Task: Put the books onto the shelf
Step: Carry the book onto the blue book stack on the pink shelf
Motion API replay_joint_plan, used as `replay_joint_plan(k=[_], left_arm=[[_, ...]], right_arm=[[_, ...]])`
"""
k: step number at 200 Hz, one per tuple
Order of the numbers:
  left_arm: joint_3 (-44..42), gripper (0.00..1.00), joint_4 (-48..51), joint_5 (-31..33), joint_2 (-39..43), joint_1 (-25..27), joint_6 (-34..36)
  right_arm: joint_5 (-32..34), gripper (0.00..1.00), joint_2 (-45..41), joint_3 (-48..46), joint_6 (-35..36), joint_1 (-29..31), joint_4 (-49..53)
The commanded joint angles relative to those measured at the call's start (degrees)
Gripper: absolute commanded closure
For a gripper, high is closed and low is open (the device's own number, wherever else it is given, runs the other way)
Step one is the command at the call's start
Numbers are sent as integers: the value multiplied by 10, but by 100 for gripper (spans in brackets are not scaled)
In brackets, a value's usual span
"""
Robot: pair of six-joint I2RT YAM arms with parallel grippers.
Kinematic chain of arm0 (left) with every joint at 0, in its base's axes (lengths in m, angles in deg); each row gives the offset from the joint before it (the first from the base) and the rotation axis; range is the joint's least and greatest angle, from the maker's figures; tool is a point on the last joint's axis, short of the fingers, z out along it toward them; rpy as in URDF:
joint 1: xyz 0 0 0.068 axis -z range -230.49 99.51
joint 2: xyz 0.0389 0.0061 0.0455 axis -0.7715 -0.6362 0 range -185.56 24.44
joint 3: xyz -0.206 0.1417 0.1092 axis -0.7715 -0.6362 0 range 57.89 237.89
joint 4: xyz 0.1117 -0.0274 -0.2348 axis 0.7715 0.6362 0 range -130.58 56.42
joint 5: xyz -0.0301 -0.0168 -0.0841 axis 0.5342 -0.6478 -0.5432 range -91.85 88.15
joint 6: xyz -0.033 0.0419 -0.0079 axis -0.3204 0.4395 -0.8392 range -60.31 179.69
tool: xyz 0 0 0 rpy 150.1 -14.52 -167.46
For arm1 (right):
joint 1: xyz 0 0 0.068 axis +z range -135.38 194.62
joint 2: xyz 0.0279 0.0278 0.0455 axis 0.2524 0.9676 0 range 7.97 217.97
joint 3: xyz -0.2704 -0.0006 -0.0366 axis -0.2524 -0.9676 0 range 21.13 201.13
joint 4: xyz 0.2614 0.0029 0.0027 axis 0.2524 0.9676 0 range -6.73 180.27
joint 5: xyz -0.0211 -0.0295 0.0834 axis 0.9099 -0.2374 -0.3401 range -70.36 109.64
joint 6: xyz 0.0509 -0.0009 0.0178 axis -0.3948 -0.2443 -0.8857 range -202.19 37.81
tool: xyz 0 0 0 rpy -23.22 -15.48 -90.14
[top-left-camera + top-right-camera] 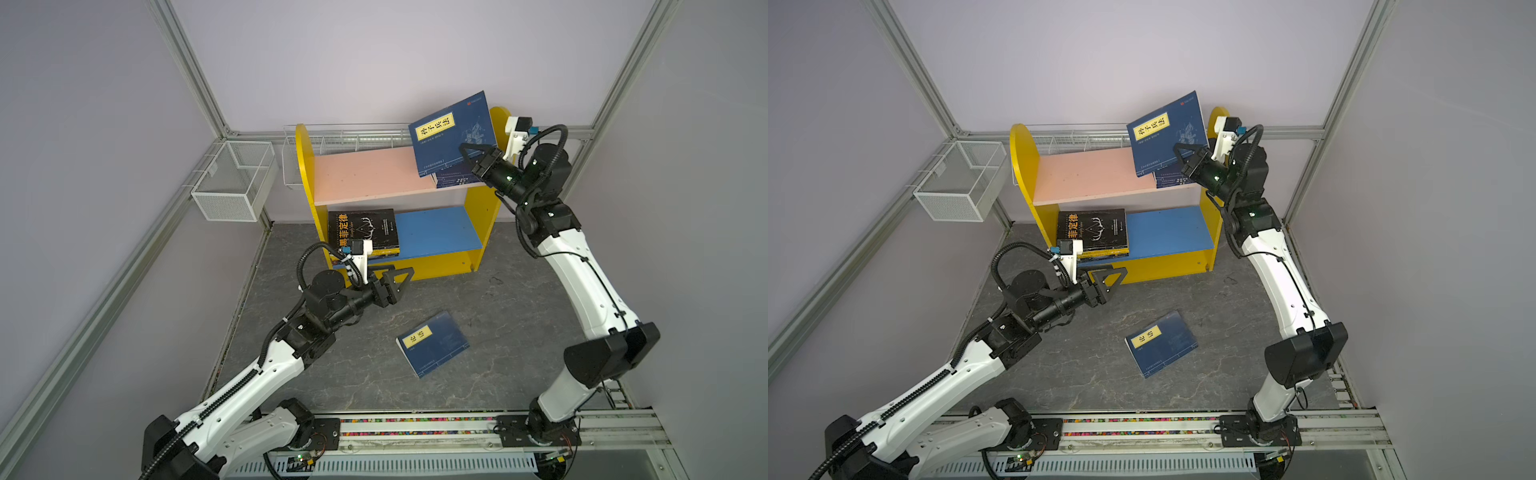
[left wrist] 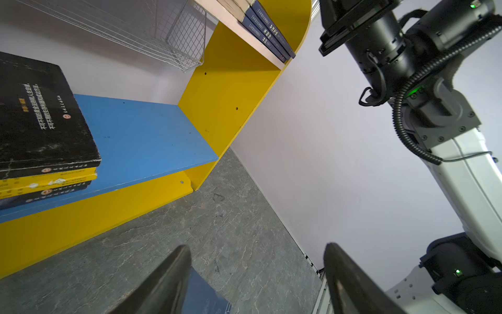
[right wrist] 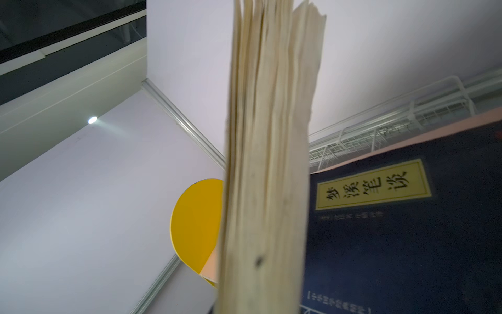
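Filling right wrist view: held navy book [image 3: 266, 163] page edge.

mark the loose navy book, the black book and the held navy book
loose navy book [image 1: 433, 345]: in a top view, cover middle
black book [image 1: 363, 228]: in a top view, cover middle
held navy book [image 1: 451, 134]: in a top view, cover middle

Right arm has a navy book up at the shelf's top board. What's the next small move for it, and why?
Probably lower the right gripper to lay the held navy book flat on the stack of navy books at the right end of the pink board. Its jaws are shut on the book's edge, and the book hangs tilted over that stack, not flat.
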Motion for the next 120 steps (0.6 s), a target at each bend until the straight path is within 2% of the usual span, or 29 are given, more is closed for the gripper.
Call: replay_joint_plan(k=[1,78,116,120], left_arm=[[-13,22,9,11,19,0,-1],[-10,22,50,25,40,0,-13],[-4,22,72,30,44,0,-5],[-3,22,72,31,44,0,-5]], right_arm=[[10,94,-19,14,-47,-13,-46],[-1,94,-4,1,-137,-49,39],[9,92,-9,-7,-138,-51,58],[10,92,-8,-6,-140,-66,60]])
